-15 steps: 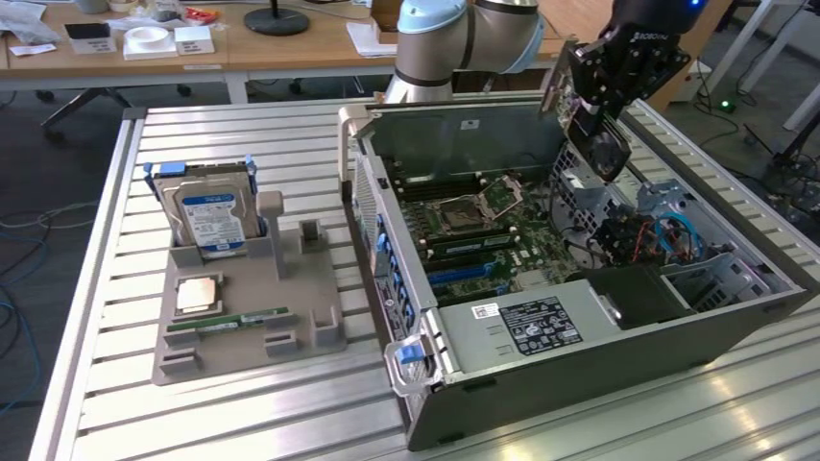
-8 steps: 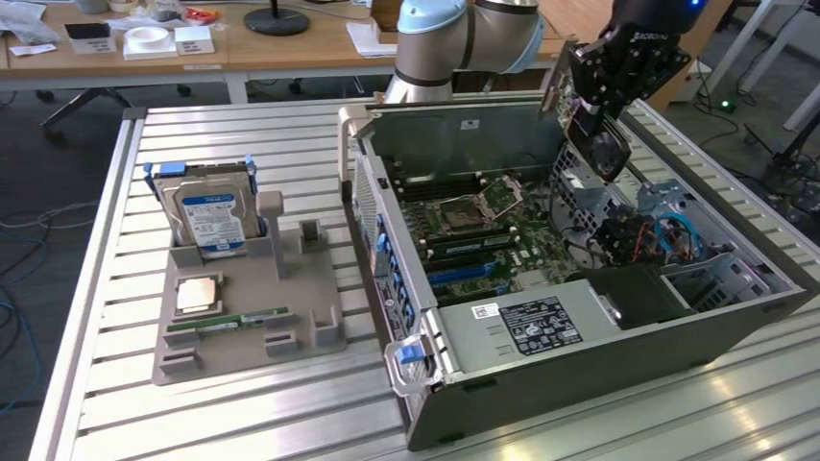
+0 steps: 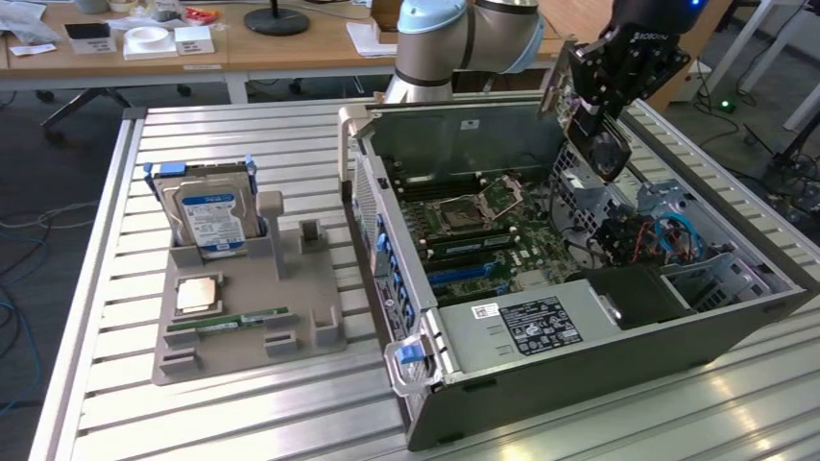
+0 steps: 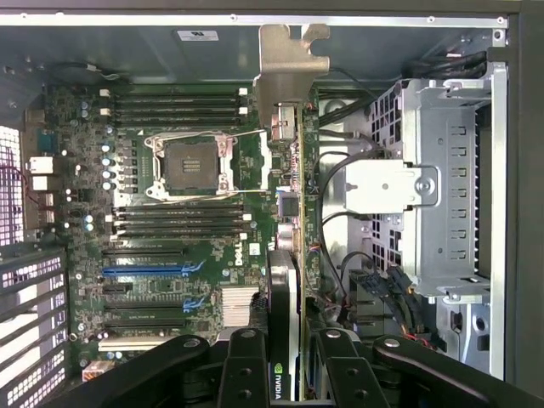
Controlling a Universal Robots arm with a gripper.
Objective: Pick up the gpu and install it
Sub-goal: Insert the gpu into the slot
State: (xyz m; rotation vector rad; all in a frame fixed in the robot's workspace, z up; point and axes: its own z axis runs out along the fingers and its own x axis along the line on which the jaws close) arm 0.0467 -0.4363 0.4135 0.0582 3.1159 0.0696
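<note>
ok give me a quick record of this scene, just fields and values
gripper: shut on the gpu
gpu: held on edge above the open case, not in a slot
computer case: lying on its side, open on top
motherboard: exposed under the card
parts holder: on the exterior view's left, with hard drive and memory stick

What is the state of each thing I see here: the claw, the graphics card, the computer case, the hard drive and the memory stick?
claw, shut on the graphics card
graphics card, held on edge over the open case, not in a slot
computer case, on its side, cover off
hard drive, upright in the gray holder
memory stick, flat on the holder
</note>
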